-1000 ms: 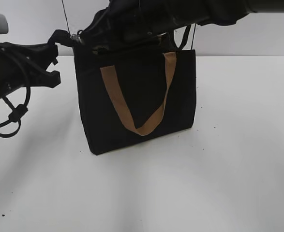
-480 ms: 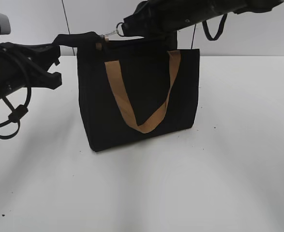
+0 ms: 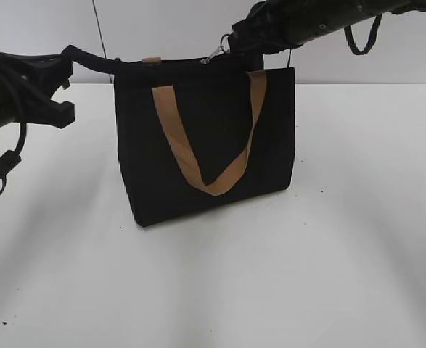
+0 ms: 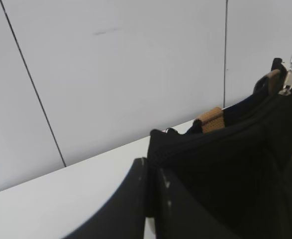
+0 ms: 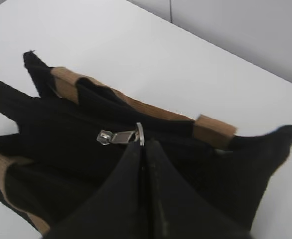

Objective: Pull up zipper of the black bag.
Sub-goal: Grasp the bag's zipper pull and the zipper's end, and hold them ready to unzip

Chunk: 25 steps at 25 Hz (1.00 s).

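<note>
Black bag upright, left tool gripping corner tab, right tool gripping zipper ring

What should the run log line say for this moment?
left gripper: shut on bag corner tab | right gripper: shut on zipper ring | black bag: upright

A white tabletop filled the scene, bare but for a few tiny dark specks near its front left corner and right side. Along its far edge stood a pale panelled wall, split by thin dark vertical seams.
</note>
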Tool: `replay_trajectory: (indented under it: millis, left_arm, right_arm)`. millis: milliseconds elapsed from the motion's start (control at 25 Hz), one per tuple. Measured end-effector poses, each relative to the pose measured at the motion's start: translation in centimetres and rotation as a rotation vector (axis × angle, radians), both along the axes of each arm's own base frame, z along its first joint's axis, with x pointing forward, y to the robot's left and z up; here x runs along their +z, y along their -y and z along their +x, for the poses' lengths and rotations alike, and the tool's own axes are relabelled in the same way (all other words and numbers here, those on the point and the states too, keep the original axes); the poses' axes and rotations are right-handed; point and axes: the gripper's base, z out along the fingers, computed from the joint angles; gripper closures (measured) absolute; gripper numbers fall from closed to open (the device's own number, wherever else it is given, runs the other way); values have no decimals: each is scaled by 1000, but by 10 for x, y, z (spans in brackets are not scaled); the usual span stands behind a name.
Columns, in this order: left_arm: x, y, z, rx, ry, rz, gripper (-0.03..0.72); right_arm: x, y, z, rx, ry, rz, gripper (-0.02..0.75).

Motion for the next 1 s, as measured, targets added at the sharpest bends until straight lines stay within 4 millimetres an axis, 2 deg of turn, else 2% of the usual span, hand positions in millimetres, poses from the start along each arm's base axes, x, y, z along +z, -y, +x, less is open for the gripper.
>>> replay_trajectory:
  millis: [280, 640, 1000]
  left_arm:
    - [-2, -12, 5, 45, -8, 12, 674]
    - [-3, -12, 5, 42, -12, 22, 674]
    - [-3, -12, 5, 35, -9, 31, 674]
  right_arm:
    - [-1, 16, 6, -44, -2, -8, 751]
    - [-5, 43, 13, -108, -51, -40, 751]
    - [-7, 46, 10, -97, -103, -39, 751]
